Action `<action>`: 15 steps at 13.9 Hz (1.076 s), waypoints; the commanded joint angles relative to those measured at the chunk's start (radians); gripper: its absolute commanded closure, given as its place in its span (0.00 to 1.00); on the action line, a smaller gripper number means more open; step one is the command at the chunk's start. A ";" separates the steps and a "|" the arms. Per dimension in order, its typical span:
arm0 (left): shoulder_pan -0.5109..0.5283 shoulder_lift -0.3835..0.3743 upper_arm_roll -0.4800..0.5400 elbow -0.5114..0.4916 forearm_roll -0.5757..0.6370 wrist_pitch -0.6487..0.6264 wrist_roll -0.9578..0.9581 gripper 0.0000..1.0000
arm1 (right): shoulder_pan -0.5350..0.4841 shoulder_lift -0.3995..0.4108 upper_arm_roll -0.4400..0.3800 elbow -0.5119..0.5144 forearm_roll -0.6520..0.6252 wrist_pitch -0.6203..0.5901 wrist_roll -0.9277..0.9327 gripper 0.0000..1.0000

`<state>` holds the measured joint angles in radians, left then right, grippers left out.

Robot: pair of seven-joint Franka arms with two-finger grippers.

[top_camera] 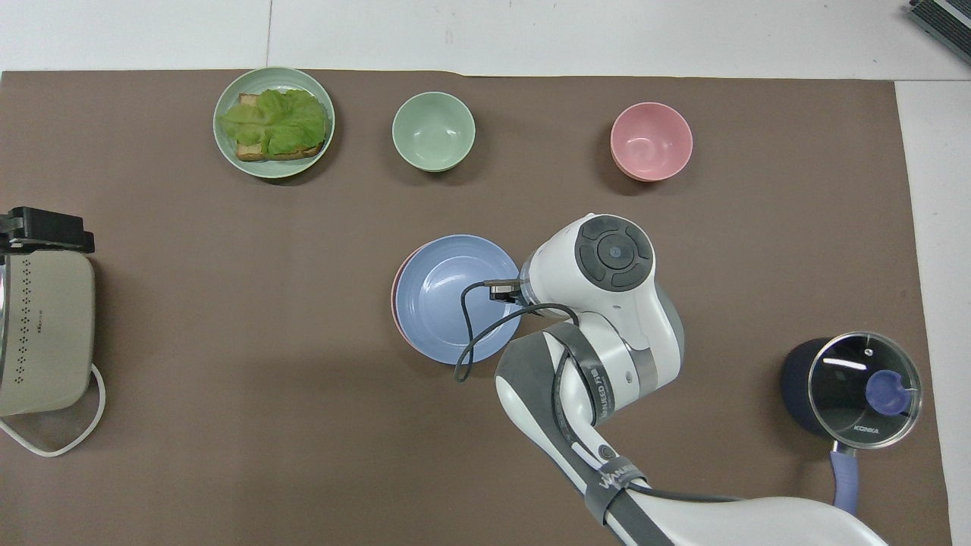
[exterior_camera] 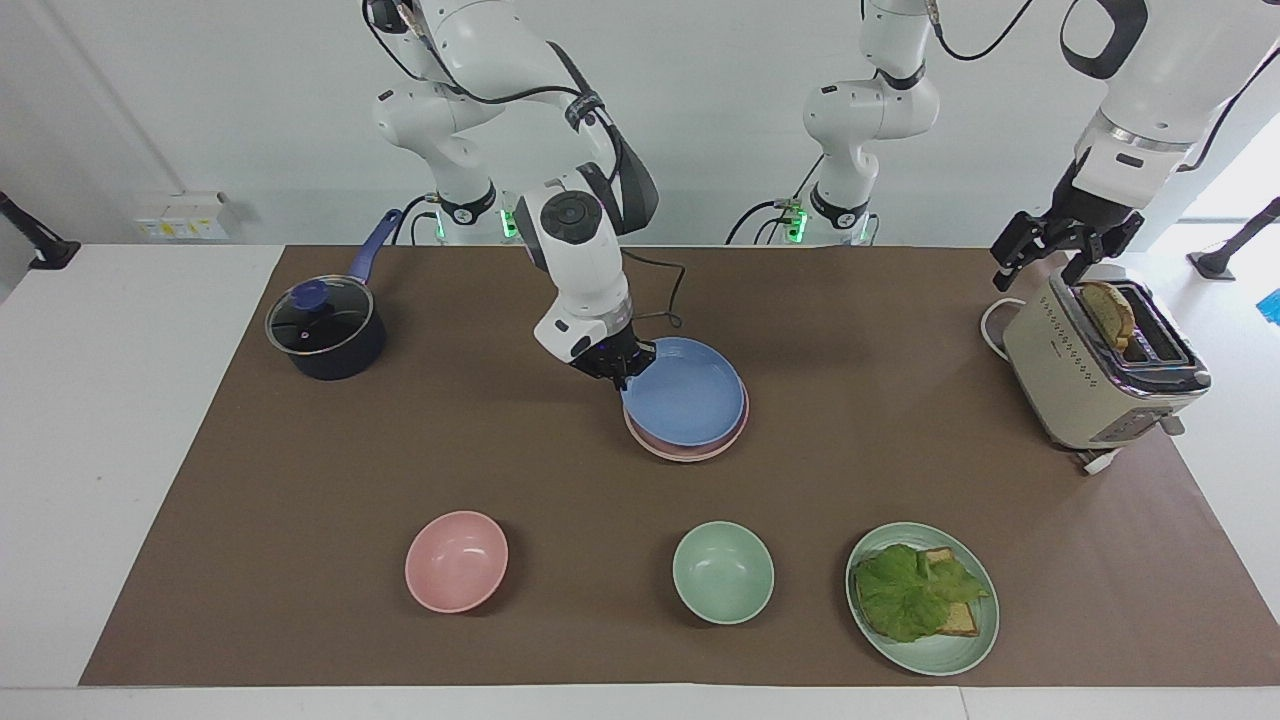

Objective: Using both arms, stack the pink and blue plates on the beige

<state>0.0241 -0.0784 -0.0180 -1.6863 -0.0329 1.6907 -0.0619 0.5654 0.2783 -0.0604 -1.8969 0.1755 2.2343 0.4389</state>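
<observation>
My right gripper [exterior_camera: 617, 372] is shut on the rim of the blue plate [exterior_camera: 690, 395], at the edge toward the right arm's end of the table. The plate sits slightly tilted right over the pink plate [exterior_camera: 690, 453], of which only a thin crescent shows. I cannot tell whether the two plates touch. From overhead the blue plate [top_camera: 447, 292] covers nearly all of the pink plate [top_camera: 395, 303], and the right wrist hides most of the right gripper [top_camera: 507, 292]. The beige plate is hidden. My left gripper [exterior_camera: 1040, 278] hangs open over the toaster.
The toaster [exterior_camera: 1090, 370] with a slice of toast stands at the left arm's end. A lidded pot [exterior_camera: 322, 330] stands at the right arm's end. Farthest from the robots stand a pink bowl [exterior_camera: 456, 560], a green bowl [exterior_camera: 722, 572] and a green plate [exterior_camera: 950, 655] with lettuce on bread.
</observation>
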 commanded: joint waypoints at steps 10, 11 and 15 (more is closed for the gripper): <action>-0.026 -0.006 0.033 0.000 0.015 -0.013 0.004 0.00 | 0.008 0.018 0.002 -0.027 0.021 0.058 -0.028 0.65; -0.026 -0.006 0.033 0.000 0.015 -0.014 0.005 0.00 | 0.007 0.018 0.002 -0.027 0.021 0.058 -0.028 0.46; -0.026 -0.006 0.033 0.000 0.015 -0.013 0.004 0.00 | 0.005 0.018 -0.001 -0.018 0.015 0.056 -0.029 0.00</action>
<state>0.0138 -0.0784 0.0015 -1.6863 -0.0329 1.6899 -0.0619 0.5783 0.2968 -0.0618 -1.9132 0.1755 2.2734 0.4361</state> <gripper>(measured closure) 0.000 0.379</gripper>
